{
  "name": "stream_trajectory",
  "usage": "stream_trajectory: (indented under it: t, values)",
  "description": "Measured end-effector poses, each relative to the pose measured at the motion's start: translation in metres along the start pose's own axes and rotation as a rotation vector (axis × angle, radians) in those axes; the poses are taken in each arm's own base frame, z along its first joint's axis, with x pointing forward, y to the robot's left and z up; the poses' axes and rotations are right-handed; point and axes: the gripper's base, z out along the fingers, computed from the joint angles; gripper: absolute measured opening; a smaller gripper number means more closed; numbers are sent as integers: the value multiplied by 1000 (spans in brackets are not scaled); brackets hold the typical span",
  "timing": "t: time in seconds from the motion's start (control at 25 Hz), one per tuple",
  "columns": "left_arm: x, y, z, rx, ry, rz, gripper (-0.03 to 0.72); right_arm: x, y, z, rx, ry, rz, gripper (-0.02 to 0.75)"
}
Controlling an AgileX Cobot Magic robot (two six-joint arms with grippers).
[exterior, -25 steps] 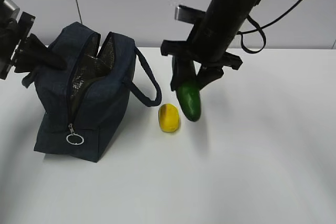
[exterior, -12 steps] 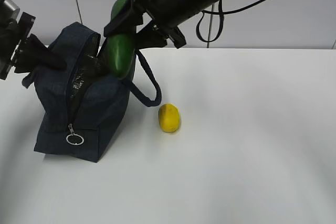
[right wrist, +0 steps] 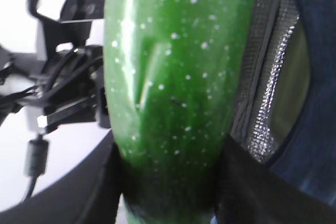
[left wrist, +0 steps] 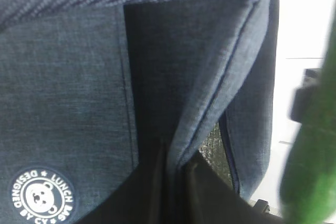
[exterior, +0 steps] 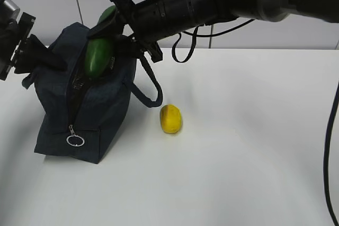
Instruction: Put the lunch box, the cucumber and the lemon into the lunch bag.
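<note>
Now your left claw [exterior: 39, 56] sits at the far left, closed on the near edge of the lunch bag [exterior: 85, 115] and holding its mouth apart, where it was a second ago. Next to it, the big change: your right claw [exterior: 114, 22], which a second ago held the cucumber [exterior: 99, 56] over the table [exterior: 254, 146] beside the lemon [exterior: 170, 118], has swung across and now clamps that cucumber above the open zipper, tip pointing down into the silver-lined gap. Your right wrist view confirms the cucumber [right wrist: 173, 87] hanging beside the lining. The lunch box doesn't show; a pale green shape inside the bag may be it. Further right, the lemon lies untouched on the table near the bag's handle. I'd judge the cucumber is nearly placed, with the lemon left.
</note>
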Motion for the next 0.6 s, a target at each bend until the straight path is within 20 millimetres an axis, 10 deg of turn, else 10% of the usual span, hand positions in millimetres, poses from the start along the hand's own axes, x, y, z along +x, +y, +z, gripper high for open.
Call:
stream_trajectory:
  t: [0.6]
  values:
    - [0, 0, 0, 0, 0, 0, 29, -2, -33, 18, 55, -19, 30, 426]
